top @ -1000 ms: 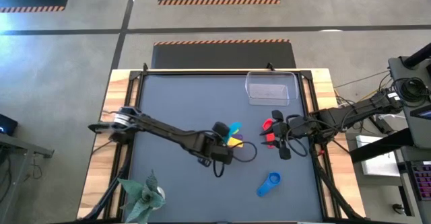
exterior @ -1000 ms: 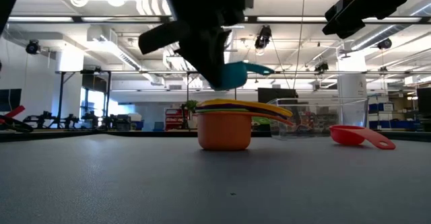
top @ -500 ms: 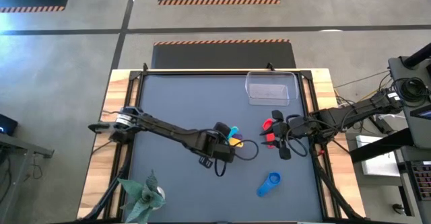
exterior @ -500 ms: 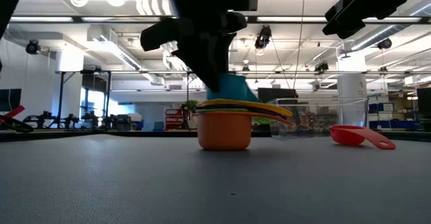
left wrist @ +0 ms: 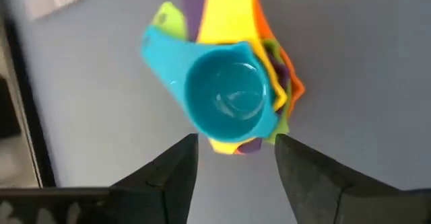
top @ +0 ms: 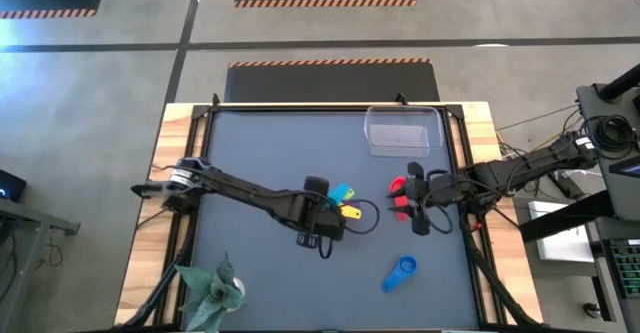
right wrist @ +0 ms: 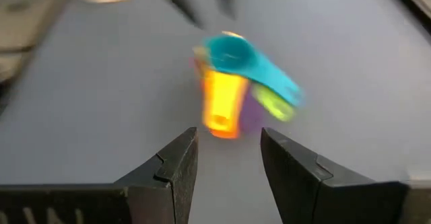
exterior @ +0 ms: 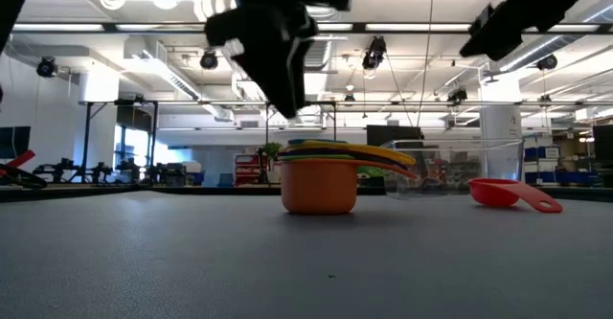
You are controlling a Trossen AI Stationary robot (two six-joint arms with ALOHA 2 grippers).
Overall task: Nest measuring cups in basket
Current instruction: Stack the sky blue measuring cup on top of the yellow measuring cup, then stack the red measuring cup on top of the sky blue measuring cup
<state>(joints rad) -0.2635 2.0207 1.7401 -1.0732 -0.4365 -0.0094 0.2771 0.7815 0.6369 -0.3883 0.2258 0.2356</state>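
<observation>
A stack of several nested measuring cups (top: 345,203) stands on its orange bottom cup (exterior: 319,187) at mid-table. The teal cup (left wrist: 229,99) sits on top, above the yellow one (left wrist: 229,9). My left gripper (left wrist: 236,160) hovers open above the stack, a little to its left (top: 322,201), touching nothing. A red cup (exterior: 508,194) lies on the table below my right gripper (top: 412,198), which is raised and open with nothing between its fingers (right wrist: 229,160). A blue cup (top: 401,271) lies near the front. The clear basket (top: 403,131) stands at the far right.
A potted plant (top: 212,293) stands at the table's near left corner. The basket's clear wall (exterior: 460,170) shows behind the stack in the low view. Open grey tabletop lies to the left of the stack and along the near edge.
My left gripper lowered the teal cup onto the stack, opened and let it go. It then rose and drew back a little toward the table's left. The teal cup, held above the stack a second ago, now sits nested on top.
</observation>
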